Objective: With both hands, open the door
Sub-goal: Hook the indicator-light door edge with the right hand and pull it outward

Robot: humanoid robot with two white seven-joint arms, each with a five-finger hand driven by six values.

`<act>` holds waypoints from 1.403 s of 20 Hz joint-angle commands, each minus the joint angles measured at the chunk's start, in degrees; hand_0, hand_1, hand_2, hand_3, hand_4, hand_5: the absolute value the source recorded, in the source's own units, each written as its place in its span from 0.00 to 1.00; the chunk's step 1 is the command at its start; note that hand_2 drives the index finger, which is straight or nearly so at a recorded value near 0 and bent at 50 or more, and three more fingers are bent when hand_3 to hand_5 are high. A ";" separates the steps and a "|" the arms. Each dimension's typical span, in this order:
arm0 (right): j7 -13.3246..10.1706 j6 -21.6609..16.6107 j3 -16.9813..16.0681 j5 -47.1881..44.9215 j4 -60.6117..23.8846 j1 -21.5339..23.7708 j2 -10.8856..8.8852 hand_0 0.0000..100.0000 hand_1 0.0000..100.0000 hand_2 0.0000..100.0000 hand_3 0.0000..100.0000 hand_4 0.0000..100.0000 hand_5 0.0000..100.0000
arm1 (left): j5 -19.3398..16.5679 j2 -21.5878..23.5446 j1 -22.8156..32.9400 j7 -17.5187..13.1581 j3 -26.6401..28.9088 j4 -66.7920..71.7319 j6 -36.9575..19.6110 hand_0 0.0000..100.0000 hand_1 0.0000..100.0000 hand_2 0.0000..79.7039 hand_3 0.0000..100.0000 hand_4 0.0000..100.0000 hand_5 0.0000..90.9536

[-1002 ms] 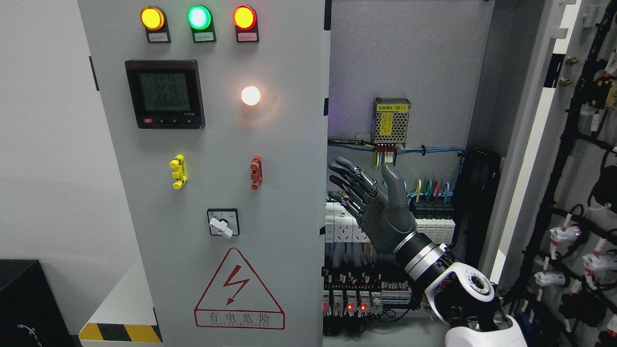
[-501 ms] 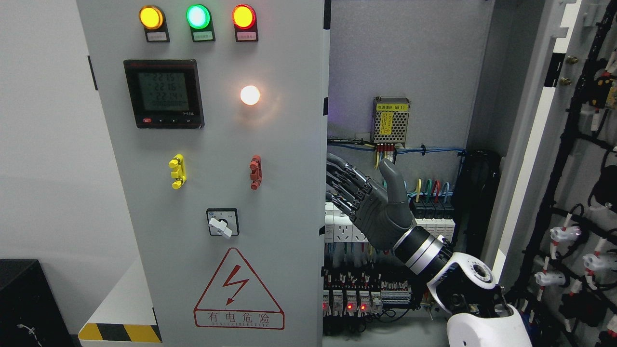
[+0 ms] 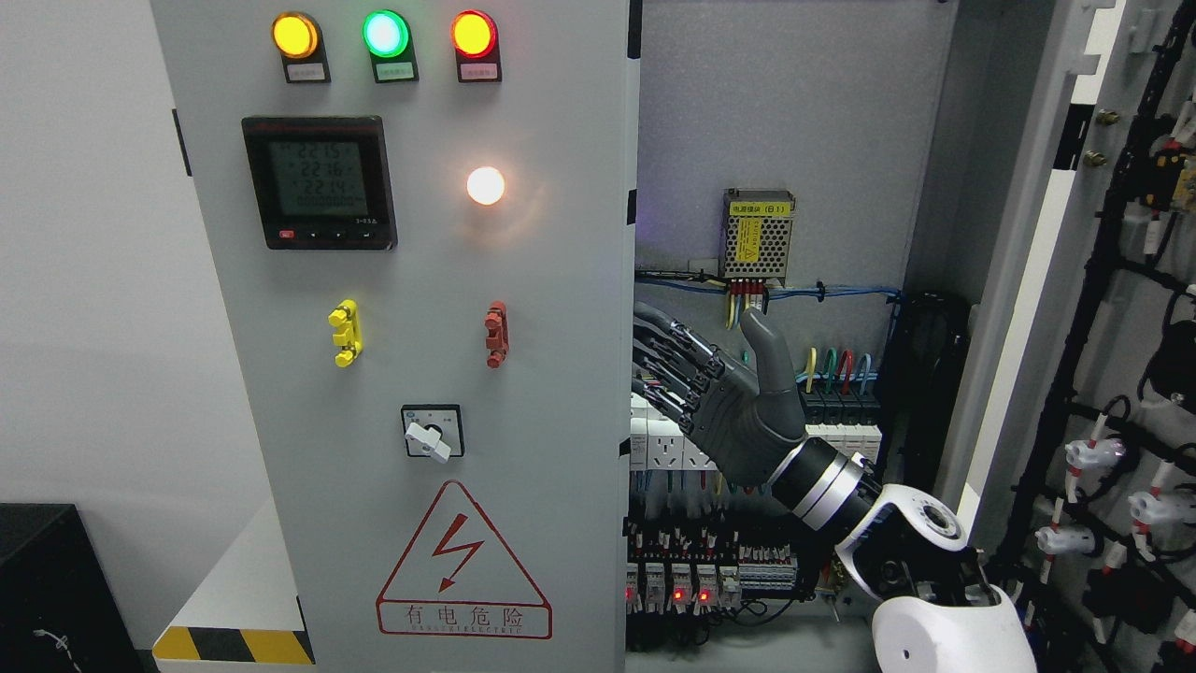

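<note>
Behind the right edge of the left door point(image 3: 420, 374), my right hand point(image 3: 733, 402) reached in with fingers point(image 3: 668, 360) spread, holding nothing. I judged they could slip, or snag the wires point(image 3: 822, 369) just behind, if I pulled crookedly.

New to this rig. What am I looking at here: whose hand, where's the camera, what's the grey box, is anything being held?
The camera sits on a humanoid robot's head, looking straight ahead. The grey box is an electrical cabinet. Its left door is shut and carries four lamps, a meter, a rotary switch and a shock warning sign. The right door is swung open, so the wiring and breakers inside show. The dark hand is the robot's right one; its arm enters from the lower right. Its fingers are stretched out, tips behind the left door's inner edge, thumb up. It holds nothing. The left hand is out of view.
</note>
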 commanded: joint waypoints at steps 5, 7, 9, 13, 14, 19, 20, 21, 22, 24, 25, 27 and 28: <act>1.87 0.29 2.24 0.13 1.68 0.14 -1.84 0.00 0.00 0.00 0.00 0.00 0.00 | 0.00 -0.30 0.00 0.00 -0.01 -0.01 0.01 0.00 0.00 0.00 0.00 0.00 0.00; 2.75 0.29 2.24 0.04 1.50 0.14 -1.84 0.00 0.00 0.00 0.00 0.00 0.00 | 0.00 -0.30 0.00 0.00 -0.01 -0.01 0.01 0.00 0.00 0.00 0.00 0.00 0.00; 4.51 0.21 2.24 0.21 1.41 0.14 -1.84 0.00 0.00 0.00 0.00 0.00 0.00 | 0.00 -0.30 0.00 0.00 -0.01 -0.01 0.01 0.00 0.00 0.00 0.00 0.00 0.00; 4.43 0.12 2.15 0.30 1.32 0.14 -1.84 0.00 0.00 0.00 0.00 0.00 0.00 | 0.00 -0.22 0.00 0.00 -0.01 -0.01 0.01 0.00 0.00 0.00 0.00 0.00 0.00; 4.42 0.03 2.15 0.30 1.32 0.14 -1.84 0.00 0.00 0.00 0.00 0.00 0.00 | 0.00 -0.21 0.00 0.00 -0.01 -0.01 0.01 0.00 0.00 0.00 0.00 0.00 0.00; 4.51 -0.23 2.76 -0.31 -1.39 0.75 -1.92 0.00 0.00 0.00 0.00 0.00 0.00 | 0.00 -0.30 0.00 0.00 -0.01 -0.01 0.01 0.00 0.00 0.00 0.00 0.00 0.00; 4.60 -0.23 3.02 -0.31 -2.27 1.80 -2.19 0.00 0.00 0.00 0.00 0.00 0.00 | 0.00 -0.30 0.00 0.00 -0.01 -0.01 0.01 0.00 0.00 0.00 0.00 0.00 0.00; 4.77 -0.23 3.11 -0.40 -3.41 3.03 -2.36 0.00 0.00 0.00 0.00 0.00 0.00 | 0.00 -0.22 0.00 0.00 -0.01 -0.01 0.01 0.00 0.00 0.00 0.00 0.00 0.00; 4.95 -0.23 3.46 -0.40 -4.81 4.17 -2.45 0.00 0.00 0.00 0.00 0.00 0.00 | 0.00 -0.30 0.00 0.00 -0.01 -0.01 0.01 0.00 0.00 0.00 0.00 0.00 0.00; 5.04 -0.23 6.09 -0.49 -7.01 5.76 -2.45 0.00 0.00 0.00 0.00 0.00 0.00 | 0.00 -0.22 0.00 0.00 -0.01 -0.01 0.01 0.00 0.00 0.00 0.00 0.00 0.00; 5.04 -0.32 7.67 -0.49 -8.68 7.07 -2.45 0.00 0.00 0.00 0.00 0.00 0.00 | 0.00 -0.30 0.00 0.00 -0.01 -0.01 0.01 0.00 0.00 0.00 0.00 0.00 0.00; 5.04 -0.32 10.40 -0.49 -12.11 10.06 -2.45 0.00 0.00 0.00 0.00 0.00 0.00 | 0.00 -0.21 0.00 0.00 -0.01 -0.01 0.01 0.00 0.00 0.00 0.00 0.00 0.00; 5.04 -0.32 11.80 -0.49 -12.99 11.20 -2.45 0.00 0.00 0.00 0.00 0.00 0.00 | 0.00 -0.30 0.00 0.00 -0.01 -0.01 0.01 0.00 0.00 0.00 0.00 0.00 0.00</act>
